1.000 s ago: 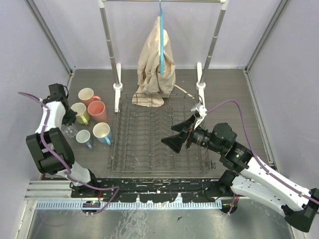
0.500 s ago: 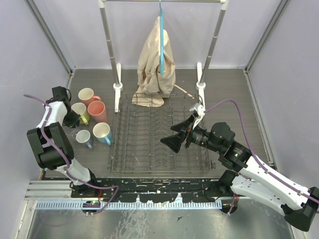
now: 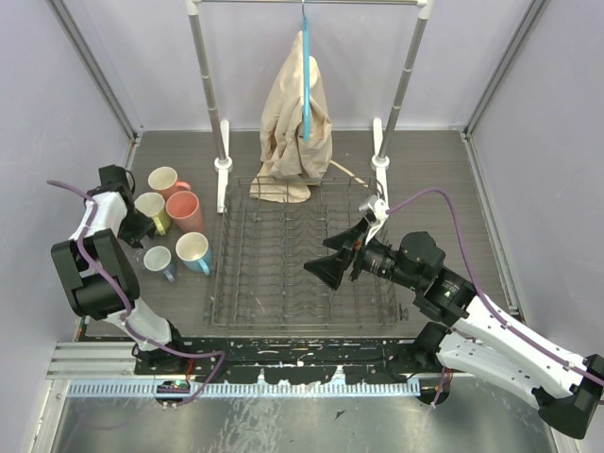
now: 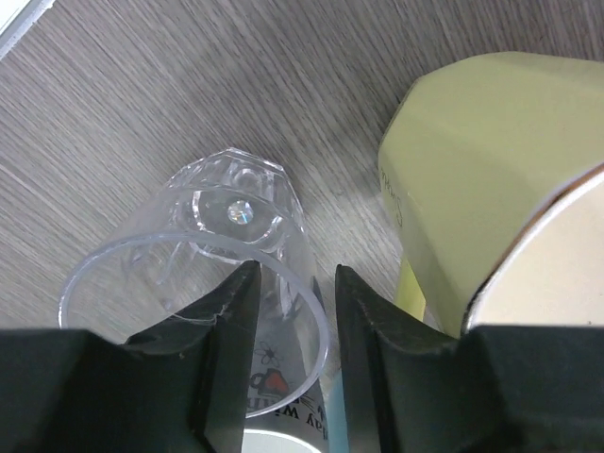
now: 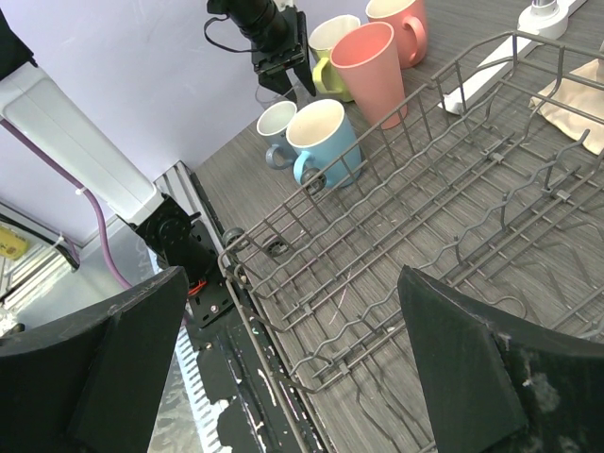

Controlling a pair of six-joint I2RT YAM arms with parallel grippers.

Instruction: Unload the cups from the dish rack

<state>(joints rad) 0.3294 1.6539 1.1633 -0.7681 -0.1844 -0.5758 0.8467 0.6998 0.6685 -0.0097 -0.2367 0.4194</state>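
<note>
The dish rack (image 3: pixel 283 283) holds no cups; it also shows in the right wrist view (image 5: pixel 444 217). Left of it stand two salmon-pink mugs (image 3: pixel 166 179) (image 3: pixel 185 211), a pale yellow mug (image 3: pixel 150 211), a light blue mug (image 3: pixel 193 250), a grey-blue mug (image 3: pixel 158 260) and the clear glass (image 3: pixel 135 249). My left gripper (image 3: pixel 135 232) hangs over the glass (image 4: pixel 226 212). Its fingers (image 4: pixel 295 274) straddle the rim's wall with room on both sides, next to the yellow mug (image 4: pixel 472 160). My right gripper (image 3: pixel 332 257) is wide open and empty above the rack (image 5: pixel 293 377).
A silver clothes rail (image 3: pixel 209 85) with beige cloth (image 3: pixel 294 113) stands behind the rack. The left wall is close to the left arm. The black base rail (image 3: pixel 283 354) runs along the near edge.
My left arm has shifted a little, with the gripper lower over the glass than a second ago. The cups and the right arm have not moved.
</note>
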